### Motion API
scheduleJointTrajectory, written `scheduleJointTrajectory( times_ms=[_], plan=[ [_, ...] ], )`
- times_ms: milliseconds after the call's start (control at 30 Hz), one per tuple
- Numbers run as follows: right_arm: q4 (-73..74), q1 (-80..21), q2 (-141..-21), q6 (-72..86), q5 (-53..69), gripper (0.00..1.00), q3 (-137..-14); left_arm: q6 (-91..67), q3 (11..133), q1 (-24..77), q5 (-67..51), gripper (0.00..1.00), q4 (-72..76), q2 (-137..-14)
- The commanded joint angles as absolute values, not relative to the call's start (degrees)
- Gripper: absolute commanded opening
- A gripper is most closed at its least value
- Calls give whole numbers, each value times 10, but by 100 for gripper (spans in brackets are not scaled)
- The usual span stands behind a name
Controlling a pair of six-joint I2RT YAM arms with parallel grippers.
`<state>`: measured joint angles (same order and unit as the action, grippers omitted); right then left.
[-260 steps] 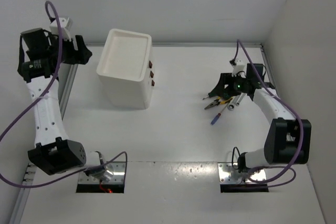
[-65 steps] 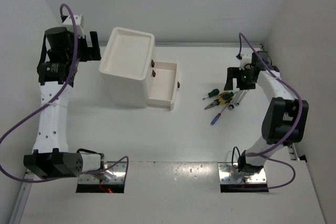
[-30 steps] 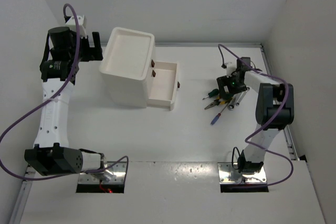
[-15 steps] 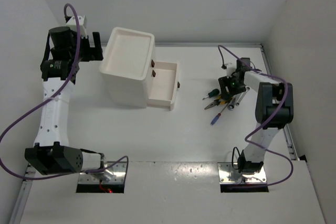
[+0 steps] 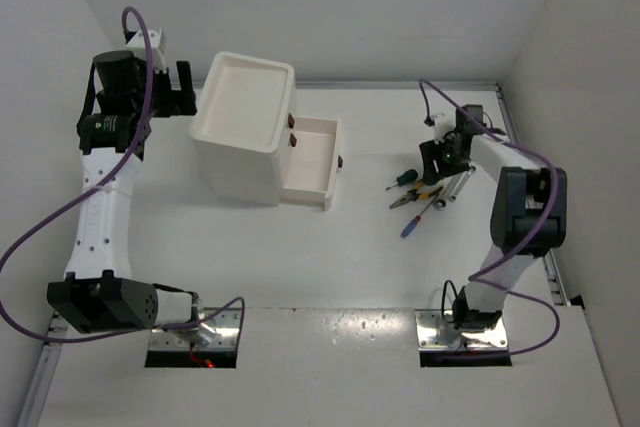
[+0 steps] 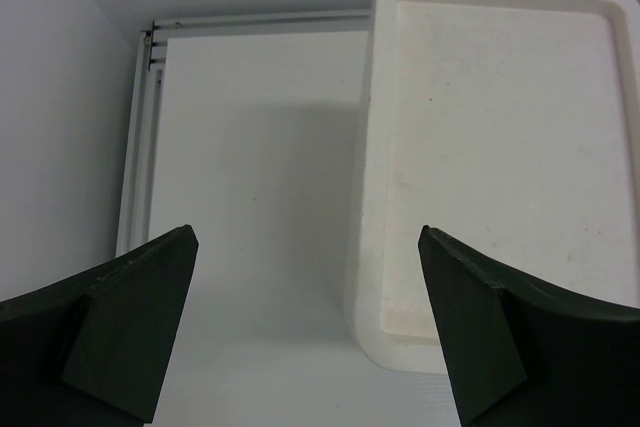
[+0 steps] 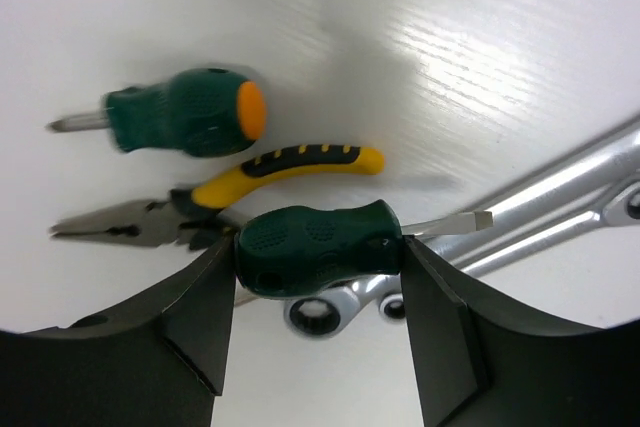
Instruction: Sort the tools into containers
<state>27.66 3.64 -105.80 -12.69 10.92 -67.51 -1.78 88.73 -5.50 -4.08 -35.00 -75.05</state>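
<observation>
My right gripper [image 7: 318,252] is shut on a green-handled flat-blade screwdriver [image 7: 300,239] and holds it just above the tool pile [image 5: 420,190]. Below it lie a second green-handled screwdriver with an orange cap [image 7: 185,112], yellow-handled pliers [image 7: 290,162] and two silver wrenches [image 7: 560,197]. A blue-handled screwdriver [image 5: 411,226] lies nearer on the table. The white drawer unit [image 5: 243,127] stands at the back left with one drawer [image 5: 310,162] pulled out. My left gripper [image 6: 307,327] is open and empty, just left of the unit's tray top [image 6: 510,147].
White walls close the table at the back, left and right. A metal rail [image 6: 140,147] runs along the left edge. The open drawer's knob [image 5: 342,160] points toward the tools.
The drawer, shut at first, now stands pulled out. My right gripper came onto the pile and has closed on a green screwdriver. The left arm holds still.
</observation>
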Motion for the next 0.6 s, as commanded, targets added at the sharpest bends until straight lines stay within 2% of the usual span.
scheduleJointTrajectory(
  times_ms=[0,100,300,567],
  plan=[
    [287,39,-970,-141,163,23,-711,-22,889,-59,-49,100,-327,-749],
    [287,26,-936,-141,224,21,-729,-22,889,-59,-55,100,-327,-749],
    [253,-45,-952,-74,358,21,-771,-27,889,-59,-55,100,-322,-749],
    [148,-183,-1026,-10,345,21,-827,-43,900,-59,-62,100,-322,-767]
  ],
)
